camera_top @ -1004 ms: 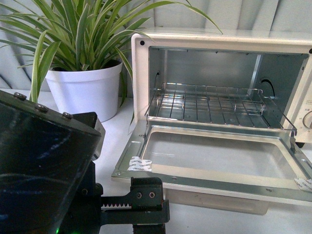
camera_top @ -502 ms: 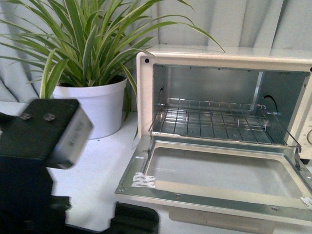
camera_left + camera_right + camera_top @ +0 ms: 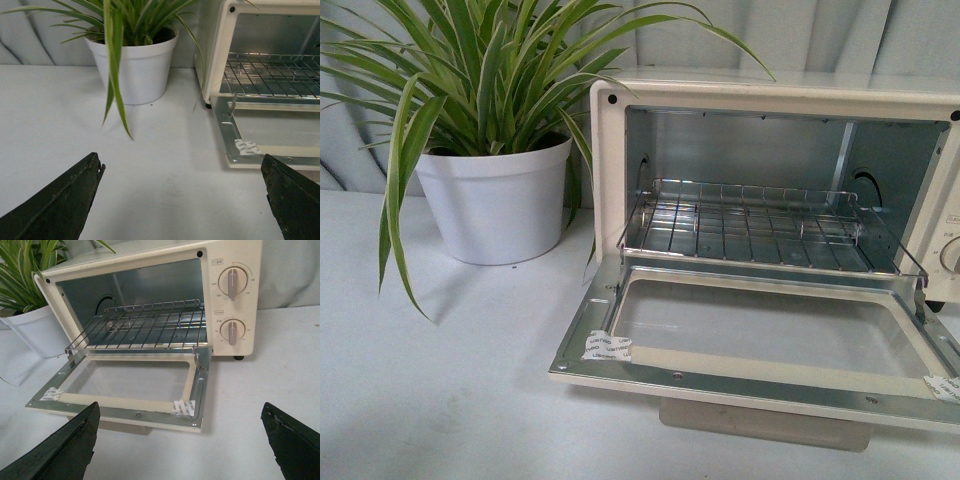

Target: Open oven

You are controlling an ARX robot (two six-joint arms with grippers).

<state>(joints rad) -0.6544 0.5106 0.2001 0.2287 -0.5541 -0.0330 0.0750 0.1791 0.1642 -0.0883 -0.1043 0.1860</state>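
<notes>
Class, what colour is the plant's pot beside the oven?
White, a plain pot; clearest in the front view, just left of the oven.

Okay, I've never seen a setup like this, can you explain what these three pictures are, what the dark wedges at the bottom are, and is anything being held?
It is a two-armed robot. One picture comes from its body, two from its wrists. The dark wedges are gripper fingers: the left gripper and right gripper, both spread open and holding nothing. On the white table stands a boxy cream-white toaster oven, its glass-windowed door folded down flat, wire rack showing inside. Beside it stands a striped leafy plant in a white pot.
</notes>
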